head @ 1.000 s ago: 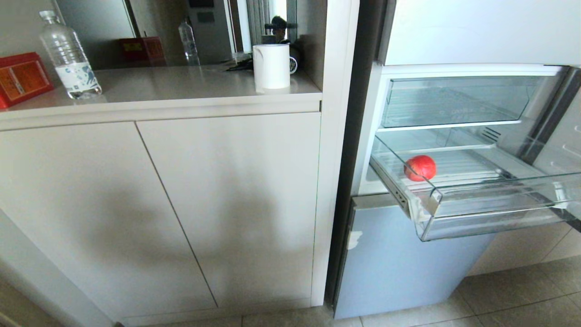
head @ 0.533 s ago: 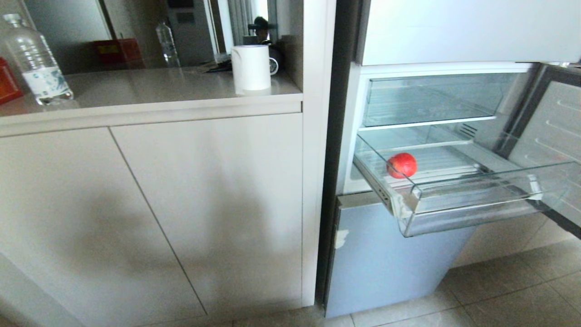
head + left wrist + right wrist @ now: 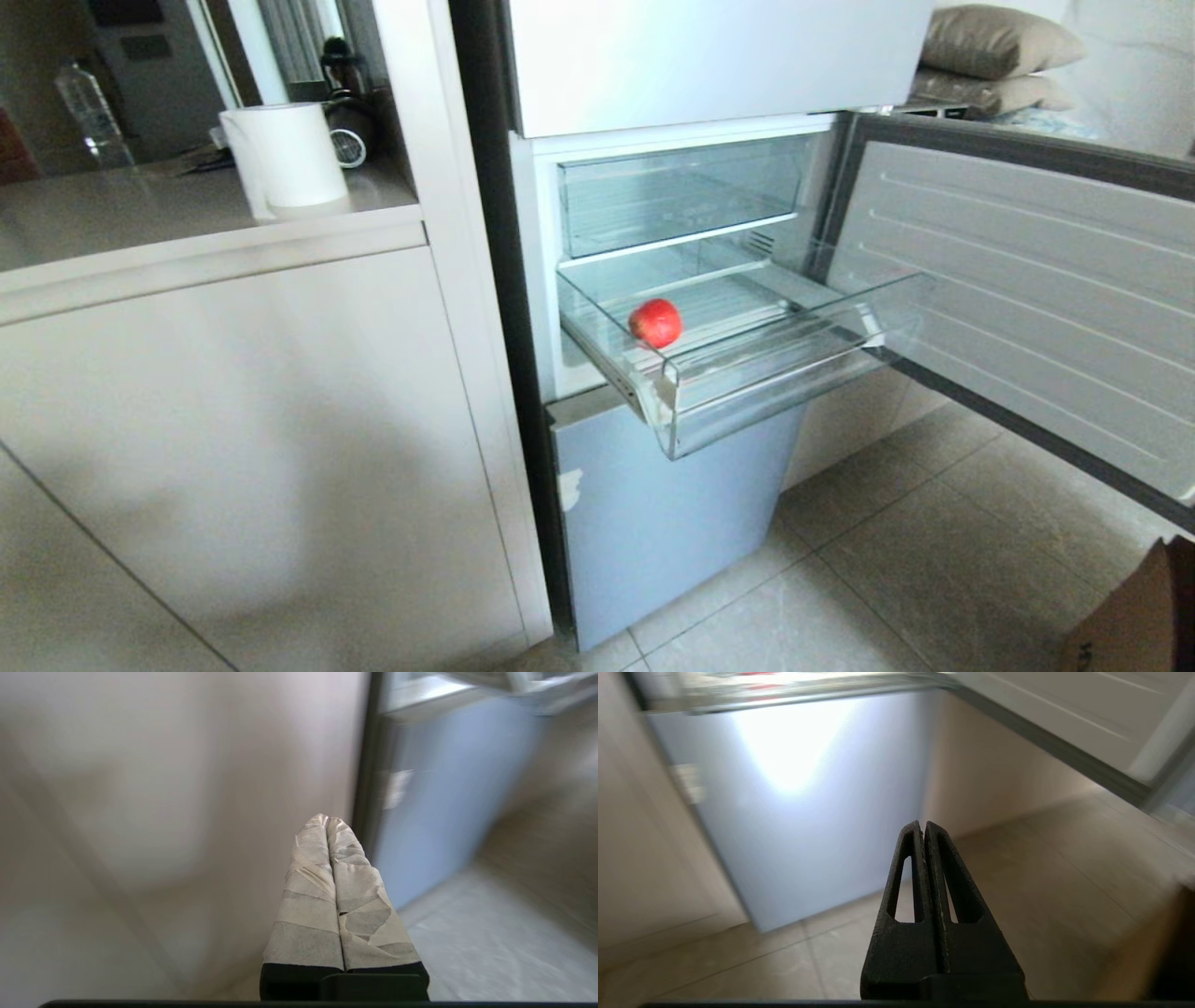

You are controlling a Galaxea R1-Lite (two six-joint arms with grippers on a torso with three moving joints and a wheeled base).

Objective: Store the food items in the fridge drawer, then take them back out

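My left gripper [image 3: 327,820] is clenched on nothing, its taped fingers [image 3: 308,891] pressed together, low in front of the cabinet door [image 3: 163,788] beside the fridge's blue lower door [image 3: 444,802]. My right gripper [image 3: 923,825] is clenched empty too, hanging over the tiled floor [image 3: 1017,896] before that same blue door [image 3: 808,812]. Neither arm shows from the head camera. Up there I see 1 red food item [image 3: 655,323] lying inside the pulled-out clear fridge drawer [image 3: 747,373], near its left wall. The fridge door [image 3: 1027,299] stands open at right. A white mug [image 3: 285,154] sits on the counter [image 3: 140,210].
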